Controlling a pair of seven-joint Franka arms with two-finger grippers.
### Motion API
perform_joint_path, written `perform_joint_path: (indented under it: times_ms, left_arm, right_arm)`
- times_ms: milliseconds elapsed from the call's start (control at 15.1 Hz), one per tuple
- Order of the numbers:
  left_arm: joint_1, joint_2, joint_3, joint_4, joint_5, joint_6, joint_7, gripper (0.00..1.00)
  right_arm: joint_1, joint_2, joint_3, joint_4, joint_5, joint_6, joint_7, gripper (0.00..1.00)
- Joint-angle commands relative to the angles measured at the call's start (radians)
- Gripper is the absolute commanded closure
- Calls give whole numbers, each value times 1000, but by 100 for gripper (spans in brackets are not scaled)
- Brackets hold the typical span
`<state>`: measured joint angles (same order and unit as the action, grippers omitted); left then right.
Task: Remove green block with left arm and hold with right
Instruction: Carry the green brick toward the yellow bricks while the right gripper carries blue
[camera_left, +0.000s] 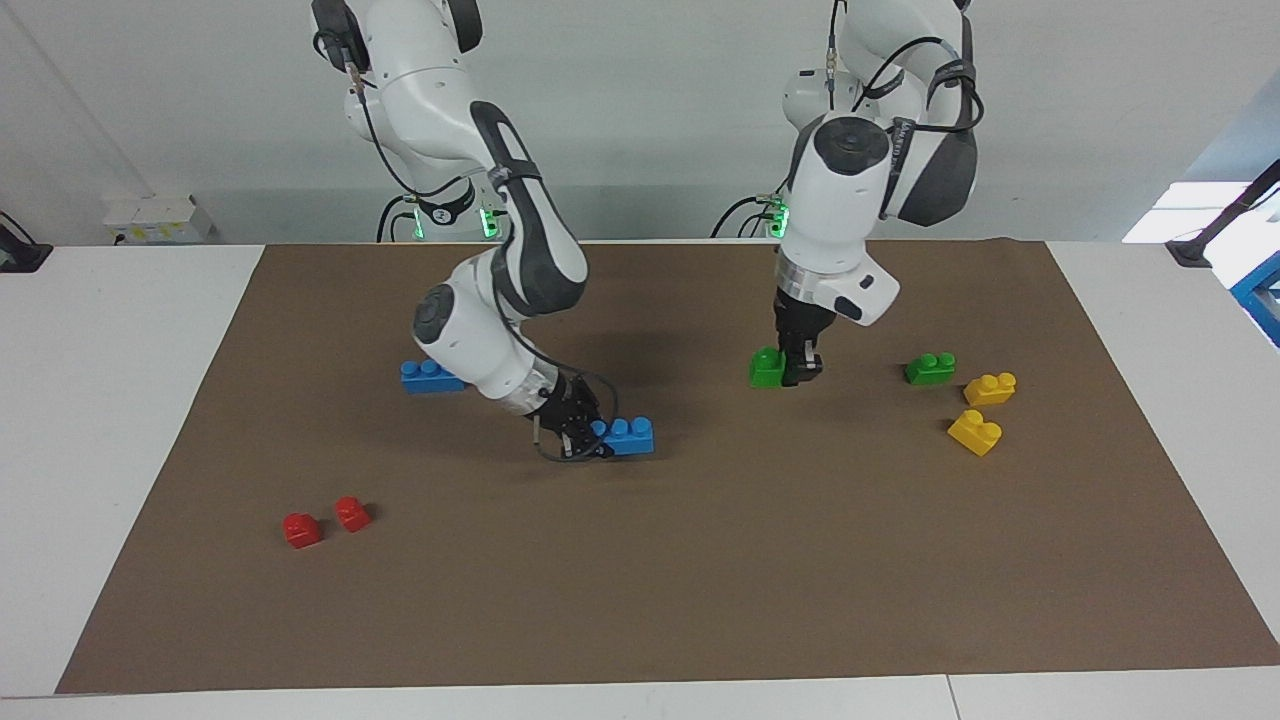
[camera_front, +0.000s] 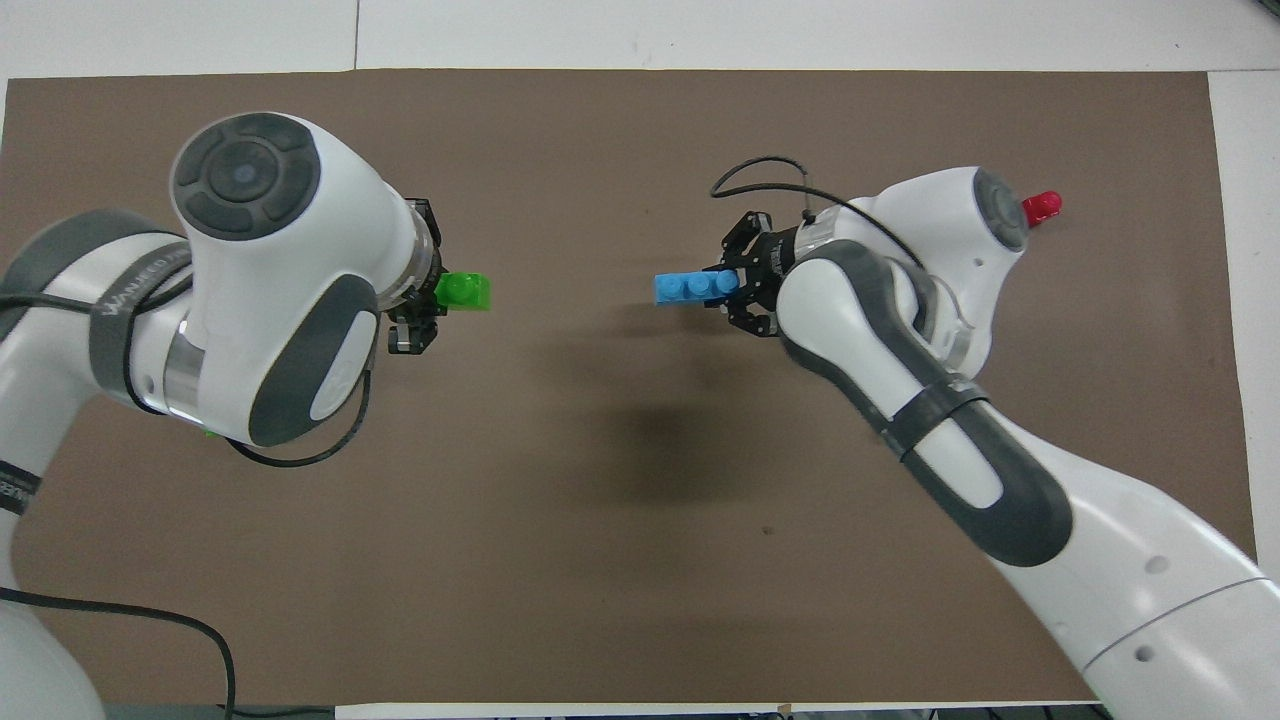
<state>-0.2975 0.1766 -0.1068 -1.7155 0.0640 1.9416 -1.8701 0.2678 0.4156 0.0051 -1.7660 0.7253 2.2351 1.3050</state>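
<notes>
A: Left gripper (camera_left: 800, 372) is raised well above the mat (camera_left: 700, 600), fingers clamped on the green block (camera_left: 767, 369), which sits toward the left arm's end, about nine o'clock of the gripper's tip in the facing view.

B: And the right gripper (camera_left: 580, 432)?

A: Low, clenched on one end of a blue brick (camera_left: 630, 436), holding it just above the mat near the middle. From the green block, that brick lies around eight o'clock in the facing view, well apart.

B: So what makes this step go well?

A: I'd say keep the right arm's grip steady, and carry the green block clear, no twist, since only its edge seems pinched.

B: Which way does the green one point?

A: Studs up, upright. Overhead, its long axis runs three to nine o'clock, along the table's length, sticking out toward the blue brick.

B: Others?

A: A second green block (camera_left: 930, 368) and two yellow ones (camera_left: 982, 412) lie untouched nearby.
</notes>
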Motion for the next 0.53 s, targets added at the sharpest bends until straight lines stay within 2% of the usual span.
perform_joint_path:
  times_ms: [0, 133, 332, 465]
  left_arm:
    - [99, -37, -7, -68, -33, -3, 237, 100]
    - [167, -68, -7, -143, -33, 22, 439, 100]
    - [263, -115, -7, -298, -38, 187, 684, 100]
    - [285, -102, -4, -331, -38, 235, 785, 100]
  right_arm:
    - [-145, -24, 13, 26, -32, -150, -160, 100]
    - [-197, -27, 12, 19, -35, -187, -245, 100]
    - [-260, -38, 12, -16, -65, -213, -295, 100]
    - [-288, -46, 12, -76, -76, -203, -367, 100]
